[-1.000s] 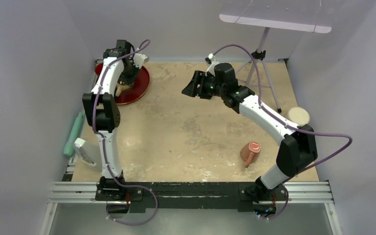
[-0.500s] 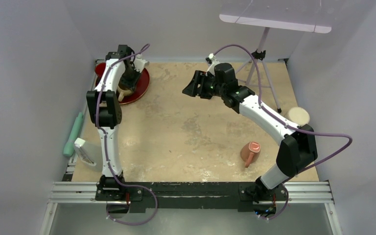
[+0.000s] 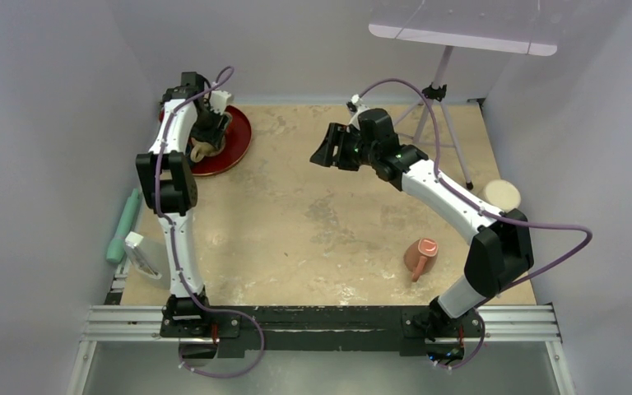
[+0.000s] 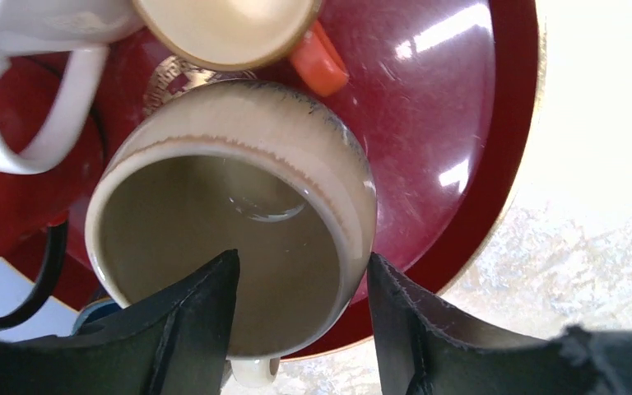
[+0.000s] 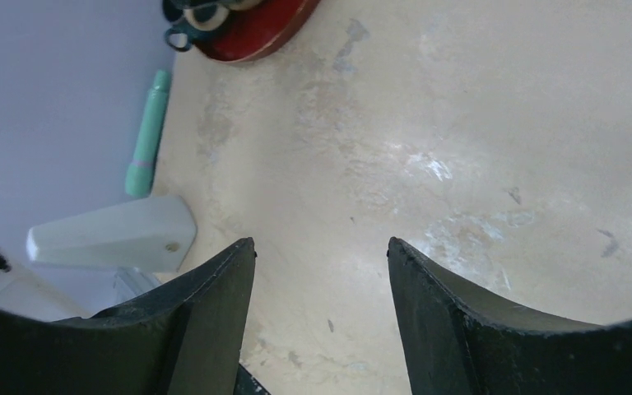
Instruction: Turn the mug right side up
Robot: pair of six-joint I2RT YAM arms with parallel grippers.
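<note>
One round, seemingly ceramic, glazed mug (image 4: pixel 230 222)

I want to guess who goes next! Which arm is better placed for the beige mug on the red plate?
Left, probably. The left end effector hangs open right at the beige mug on the red plate. The right end effector is open over the table, far from it.

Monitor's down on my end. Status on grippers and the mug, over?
Left gripper open, straddling beige mug wall. Mug mouth-up on red plate. Right gripper open, empty. White mug close alongside.
</note>
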